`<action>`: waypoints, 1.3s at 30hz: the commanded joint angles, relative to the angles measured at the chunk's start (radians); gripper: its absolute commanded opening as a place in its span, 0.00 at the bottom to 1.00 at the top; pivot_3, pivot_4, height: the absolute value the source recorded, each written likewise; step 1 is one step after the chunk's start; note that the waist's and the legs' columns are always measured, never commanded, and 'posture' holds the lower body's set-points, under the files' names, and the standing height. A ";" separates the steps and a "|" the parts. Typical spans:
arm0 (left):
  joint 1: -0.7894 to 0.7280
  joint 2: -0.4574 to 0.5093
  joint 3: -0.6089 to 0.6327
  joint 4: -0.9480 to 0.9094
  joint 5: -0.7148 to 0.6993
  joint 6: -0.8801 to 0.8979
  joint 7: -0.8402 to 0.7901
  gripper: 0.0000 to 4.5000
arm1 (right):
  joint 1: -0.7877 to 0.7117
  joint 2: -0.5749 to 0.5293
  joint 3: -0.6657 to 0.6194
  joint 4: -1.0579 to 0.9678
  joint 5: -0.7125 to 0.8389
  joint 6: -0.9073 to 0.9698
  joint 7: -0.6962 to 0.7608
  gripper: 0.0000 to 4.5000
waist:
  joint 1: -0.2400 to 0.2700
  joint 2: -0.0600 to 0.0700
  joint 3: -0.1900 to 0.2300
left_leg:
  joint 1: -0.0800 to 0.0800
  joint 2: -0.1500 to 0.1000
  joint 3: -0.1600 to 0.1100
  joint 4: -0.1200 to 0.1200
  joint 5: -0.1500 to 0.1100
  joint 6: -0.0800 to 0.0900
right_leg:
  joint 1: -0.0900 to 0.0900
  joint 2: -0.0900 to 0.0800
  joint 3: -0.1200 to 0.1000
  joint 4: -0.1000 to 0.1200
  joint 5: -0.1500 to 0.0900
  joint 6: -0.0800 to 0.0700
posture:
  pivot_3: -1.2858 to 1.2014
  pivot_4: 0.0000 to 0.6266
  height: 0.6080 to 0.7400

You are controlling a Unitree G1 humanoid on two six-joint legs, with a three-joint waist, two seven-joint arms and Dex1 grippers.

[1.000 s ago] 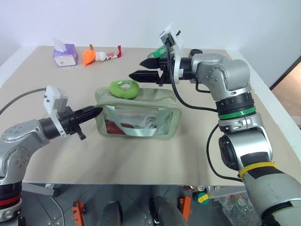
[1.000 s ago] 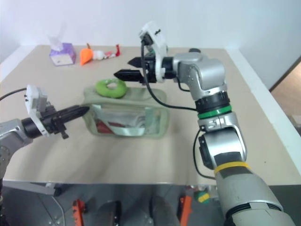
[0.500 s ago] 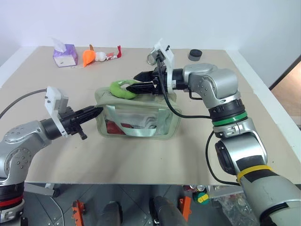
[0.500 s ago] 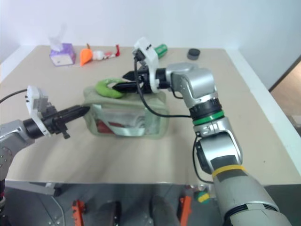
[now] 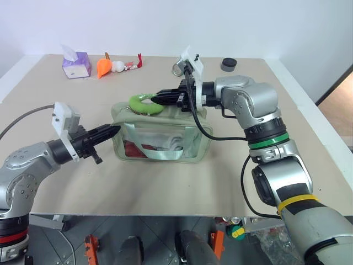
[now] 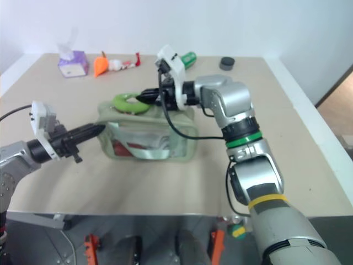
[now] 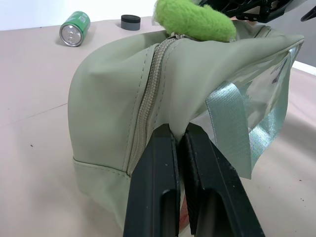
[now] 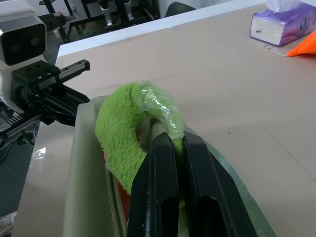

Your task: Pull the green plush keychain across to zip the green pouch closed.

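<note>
Since a second earlier, the right gripper (image 8: pixel 168 148) had dropped and pinched the green plush keychain (image 5: pixel 144 104); the left gripper (image 7: pixel 178 143) clamped the green pouch (image 5: pixel 193 132) end, mid-bench (image 5: pixel 165 187). Grasp done; the pull judged still left, zipper apparently open.

A lab: beige test table (image 5: pixel 165 193), plain white walls (image 5: pixel 276 22).

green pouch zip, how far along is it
Done: the left gripper is shut on the end of the green pouch, and the right gripper is shut on the green plush keychain. In hand: both grips. Left: the pull itself; the keychain sits at the pouch's left end.
</note>
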 commanded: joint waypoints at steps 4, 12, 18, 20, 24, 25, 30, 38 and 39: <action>0.002 -0.007 0.001 -0.017 0.000 -0.016 -0.003 0.00 | -0.037 -0.065 -0.046 0.001 -0.048 -0.089 -0.020 0.02 | 0.001 0.000 0.000 | 0.000 0.000 0.000 0.000 0.000 0.000 | 0.000 0.000 0.000 0.000 0.000 0.000 | 0.52 0.24 1.00; -0.003 -0.013 -0.013 -0.002 0.010 -0.025 -0.012 0.00 | -0.003 -0.365 0.004 0.005 -0.242 -0.387 0.087 0.02 | 0.013 0.000 0.000 | 0.000 -0.001 0.001 0.000 0.000 0.000 | 0.000 -0.002 0.001 -0.001 -0.001 0.002 | 0.52 0.24 1.00; -0.029 -0.014 -0.036 0.019 0.016 -0.030 -0.026 0.00 | 0.104 -0.594 0.042 -0.075 -0.394 -0.569 0.173 0.02 | 0.023 0.000 0.000 | 0.001 -0.001 0.001 -0.001 0.000 0.000 | 0.000 -0.001 0.001 -0.001 -0.002 0.001 | 0.52 0.24 1.00; -0.040 -0.015 -0.043 0.028 0.019 -0.030 -0.031 0.00 | 0.144 -0.677 0.076 -0.088 -0.498 -0.665 0.166 0.02 | 0.024 0.001 0.001 | 0.001 -0.001 0.002 0.000 0.000 0.000 | 0.000 -0.002 0.001 -0.001 -0.002 0.002 | 0.52 0.24 1.00; -0.061 -0.021 -0.062 0.046 0.027 -0.034 -0.044 0.00 | 0.245 -0.744 0.117 -0.217 -0.588 -0.727 0.191 0.02 | 0.025 0.001 0.001 | 0.001 -0.002 0.003 0.000 0.000 0.000 | 0.001 -0.002 0.002 -0.001 -0.001 0.002 | 0.52 0.24 1.00; -0.065 -0.023 -0.065 0.051 0.030 -0.036 -0.045 0.00 | 0.268 -0.739 0.118 -0.252 -0.587 -0.720 0.200 0.02 | 0.024 0.001 0.001 | 0.002 -0.002 0.003 0.000 0.000 0.000 | 0.001 -0.002 0.002 -0.001 -0.001 0.002 | 0.52 0.24 1.00; -0.082 -0.037 -0.080 0.060 0.033 -0.037 -0.048 0.00 | 0.410 -0.645 0.173 -0.427 -0.607 -0.671 0.200 0.02 | 0.025 0.001 0.000 | 0.003 -0.001 0.002 0.001 0.001 -0.001 | 0.002 -0.001 0.002 0.000 -0.001 0.002 | 0.52 0.24 1.00; -0.085 -0.038 -0.083 0.059 0.030 -0.030 -0.050 0.00 | 0.494 -0.515 0.255 -0.460 -0.702 -0.712 0.168 0.02 | 0.024 -0.001 -0.001 | 0.004 -0.001 0.002 0.001 0.002 -0.004 | 0.003 -0.001 0.002 0.000 0.000 0.003 | 0.52 0.24 1.00; -0.084 -0.038 -0.081 0.057 0.029 -0.029 -0.049 0.00 | 0.495 -0.507 0.256 -0.460 -0.703 -0.716 0.172 0.02 | 0.024 -0.001 -0.001 | 0.004 -0.001 0.002 0.001 0.002 -0.004 | 0.003 -0.001 0.001 0.000 0.000 0.002 | 0.52 0.24 1.00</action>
